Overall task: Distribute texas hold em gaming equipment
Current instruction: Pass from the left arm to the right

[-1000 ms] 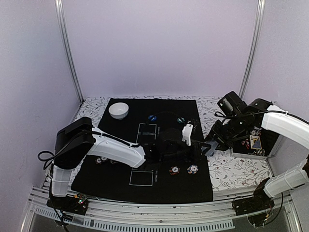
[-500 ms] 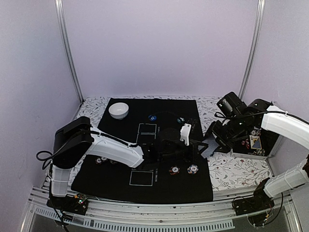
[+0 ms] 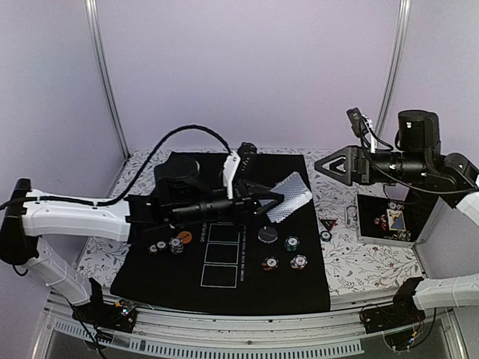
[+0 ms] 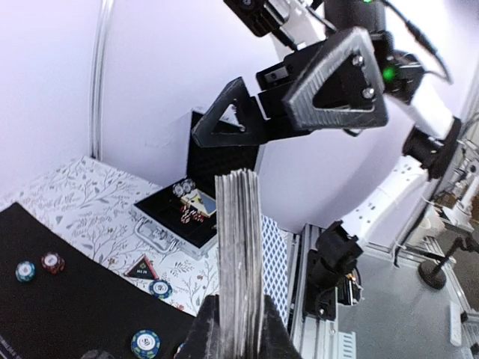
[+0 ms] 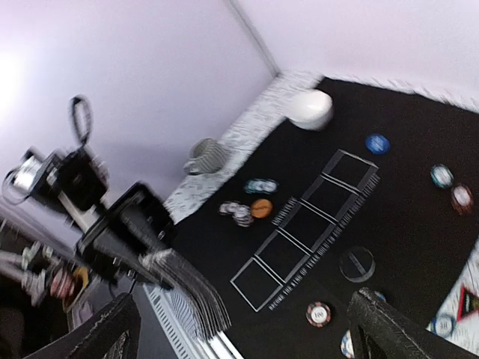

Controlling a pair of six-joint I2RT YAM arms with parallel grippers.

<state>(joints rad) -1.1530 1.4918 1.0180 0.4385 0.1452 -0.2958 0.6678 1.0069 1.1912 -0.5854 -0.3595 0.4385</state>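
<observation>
Left gripper [image 3: 269, 200] is stretched out over the black mat [image 3: 224, 288], fingers [image 4: 213, 333] clamped tight on the deck of playing cards [image 4: 238, 247]. Edge-on from the left wrist, the deck is a thick block of thin layered edges, and the grey-blue back has a fine criss-cross print. It's held up in the air, not touching the mat.

Right gripper [image 3: 337, 166] hangs near it over the floral worktop [image 3: 359, 265], fingers [image 5: 397, 329] spread wide with nothing between them. They're black open-frame triangles with a rough surface.

The mat looks soft and matte, and the right wrist view shows five white outlined rectangles in a row.

- **Flat round discs:** three, namely a blue disc [image 5: 377, 143], an orange disc [image 5: 261, 208] and a black disc [image 5: 357, 263].
- **Striped-edge chips, right side of the mat:** five, namely two teal stacks [image 3: 292, 243], two red stacks [image 3: 270, 263] and a red-and-white stack [image 3: 299, 262].
- **Left side of the mat:** a cluster of stacks [image 3: 168, 246], too blurry to count.
- **On the worktop:** one black-red triangle [image 3: 327, 222] with a lone chip [image 3: 325, 235] just beside it.

There's also one smooth white bowl [image 5: 310, 108] at the mat's far corner, and one open metal-edged case [image 3: 385, 221] with dark lining on the right.
</observation>
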